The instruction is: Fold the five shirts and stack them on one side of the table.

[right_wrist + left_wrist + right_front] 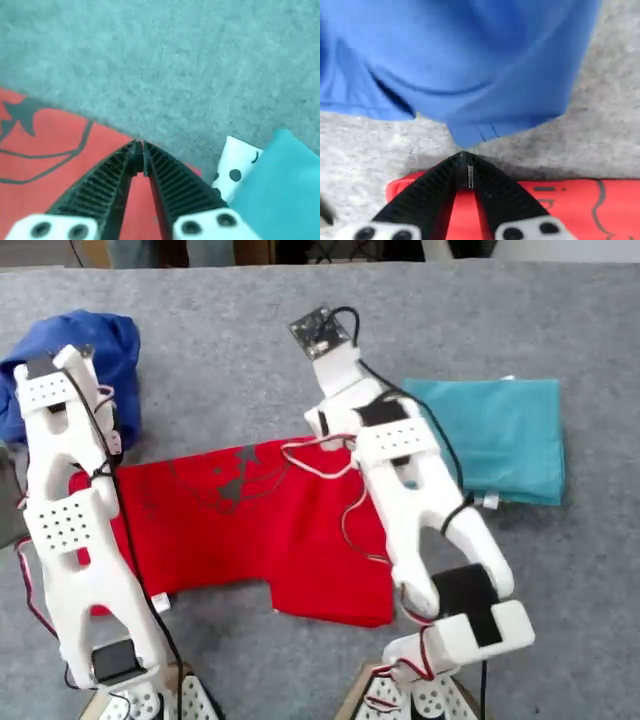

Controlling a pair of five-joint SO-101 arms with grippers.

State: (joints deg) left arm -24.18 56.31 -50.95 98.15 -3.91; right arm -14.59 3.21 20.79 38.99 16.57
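A red shirt (250, 530) with a dark print lies spread flat in the middle of the grey table. My left gripper (463, 159) is shut on its far left edge (560, 210), just in front of a crumpled blue shirt (460, 60) that lies at the far left (75, 350). My right gripper (138, 148) is shut above the red shirt's far right edge (45, 145). A folded teal shirt (495, 435) lies to the right, close beside the right gripper (280, 190).
A white dotted piece of cloth (234, 170) peeks from under the teal shirt. A dark cloth (8, 505) shows at the table's left edge. Both white arms (75, 530) (420, 490) stretch over the red shirt. Bare grey table (480, 310) lies at the back.
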